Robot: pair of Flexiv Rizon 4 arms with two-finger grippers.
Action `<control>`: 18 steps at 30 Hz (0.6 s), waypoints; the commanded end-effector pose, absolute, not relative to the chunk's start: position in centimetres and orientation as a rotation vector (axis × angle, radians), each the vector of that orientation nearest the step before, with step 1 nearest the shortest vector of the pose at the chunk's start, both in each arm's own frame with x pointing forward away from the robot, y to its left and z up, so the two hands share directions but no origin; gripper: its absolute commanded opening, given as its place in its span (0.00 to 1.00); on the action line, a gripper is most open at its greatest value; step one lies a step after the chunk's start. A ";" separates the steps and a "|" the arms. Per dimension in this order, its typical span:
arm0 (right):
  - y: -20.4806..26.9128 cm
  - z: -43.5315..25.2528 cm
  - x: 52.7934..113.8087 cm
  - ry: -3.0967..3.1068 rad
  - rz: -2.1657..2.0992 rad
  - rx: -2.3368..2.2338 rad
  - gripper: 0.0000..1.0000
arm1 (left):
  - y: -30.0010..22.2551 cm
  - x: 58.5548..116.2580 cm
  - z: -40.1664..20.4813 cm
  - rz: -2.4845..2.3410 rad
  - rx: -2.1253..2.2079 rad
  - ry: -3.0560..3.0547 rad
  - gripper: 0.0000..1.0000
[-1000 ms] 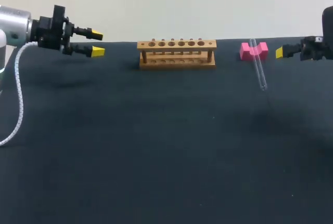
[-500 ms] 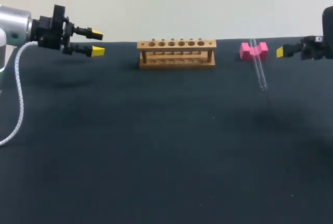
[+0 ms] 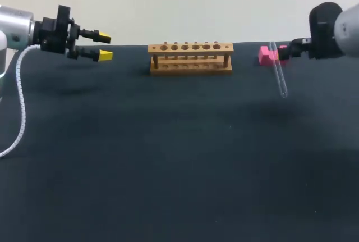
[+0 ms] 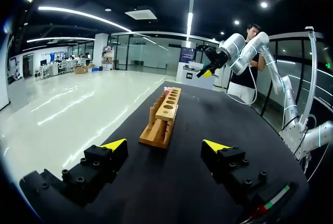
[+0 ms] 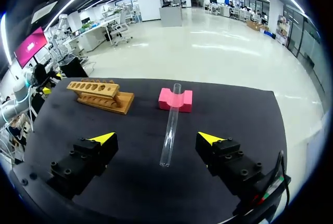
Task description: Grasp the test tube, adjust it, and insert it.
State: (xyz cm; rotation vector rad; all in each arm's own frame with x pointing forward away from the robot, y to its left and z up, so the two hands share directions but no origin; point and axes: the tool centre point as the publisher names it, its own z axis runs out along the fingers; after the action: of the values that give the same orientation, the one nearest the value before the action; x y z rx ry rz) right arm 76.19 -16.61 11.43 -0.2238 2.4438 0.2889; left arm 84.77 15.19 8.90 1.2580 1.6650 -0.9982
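Looking down from the head view, you see the right arm (image 3: 335, 28) coming in level from the right edge above the far side of the dark bench (image 3: 168, 158). Its black front end reaches over the pink notched block (image 3: 265, 55), but the yellow tips are hidden there, so you cannot judge the grip from this angle. Your right wrist view settles it: the right end effector (image 5: 156, 139) is wide open, its two fingers well apart. The clear glass test tube (image 5: 170, 125) lies below and ahead of them, touching neither. That view also shows the tube's far end resting in the block's notch and its near end down on the bench. The head view shows the same tube running from the block toward the bench's near edge. The light wooden rack (image 3: 190, 58), with a row of holes along its top, stands at the far middle of the bench, left of the block and well apart from the tube. The left arm (image 3: 17, 28) stretches in level from the left edge, held above the bench and well away from the rack. The left end effector (image 4: 165, 145) is spread open over bare bench. Its wrist view looks along the rack end-on, with the right arm small in the distance beyond it.
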 end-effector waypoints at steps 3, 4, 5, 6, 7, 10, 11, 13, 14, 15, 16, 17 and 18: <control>-16.2 9.6 76.9 2.159 0.233 -0.149 1.00 | 15.2 84.7 8.8 -0.997 1.259 1.662 1.00; -16.2 9.4 77.0 2.151 0.224 -0.143 1.00 | 15.2 84.7 8.8 -0.997 1.259 1.662 1.00; -16.3 9.2 77.2 2.138 0.208 -0.130 1.00 | 15.2 84.7 8.8 -0.997 1.259 1.662 1.00; -16.3 9.0 77.4 2.127 0.205 -0.125 1.00 | 15.2 84.7 8.8 -0.997 1.259 1.662 1.00; -16.3 8.8 77.5 2.117 0.191 -0.117 1.00 | 15.2 84.7 8.8 -0.997 1.259 1.662 1.00; -16.2 8.3 78.1 2.123 0.167 -0.102 1.00 | 15.2 84.7 8.8 -0.997 1.259 1.662 1.00; -16.2 8.3 78.1 2.123 0.167 -0.102 1.00 | 15.2 84.7 8.8 -0.997 1.259 1.662 1.00; -16.2 8.3 78.1 2.123 0.167 -0.102 1.00 | 15.2 84.7 8.8 -0.997 1.259 1.662 1.00; -16.2 8.3 78.1 2.123 0.167 -0.102 1.00 | 15.2 84.7 8.8 -0.997 1.259 1.662 1.00; -16.2 8.3 78.1 2.123 0.167 -0.102 1.00 | 15.2 84.7 8.8 -0.997 1.259 1.662 1.00; -16.2 8.3 78.1 2.123 0.167 -0.102 1.00 | 15.2 84.7 8.8 -0.997 1.259 1.662 1.00; -16.2 8.3 78.1 2.123 0.167 -0.102 1.00 | 15.2 84.7 8.8 -0.997 1.259 1.662 1.00; -16.2 8.3 78.1 2.123 0.167 -0.102 1.00 | 15.2 84.7 8.8 -0.997 1.259 1.662 1.00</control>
State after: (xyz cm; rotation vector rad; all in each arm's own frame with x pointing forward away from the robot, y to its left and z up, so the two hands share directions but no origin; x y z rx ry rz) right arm 78.42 -16.40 8.57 -0.1652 2.5125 0.1884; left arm 84.77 15.19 8.91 1.2581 1.6652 -0.9981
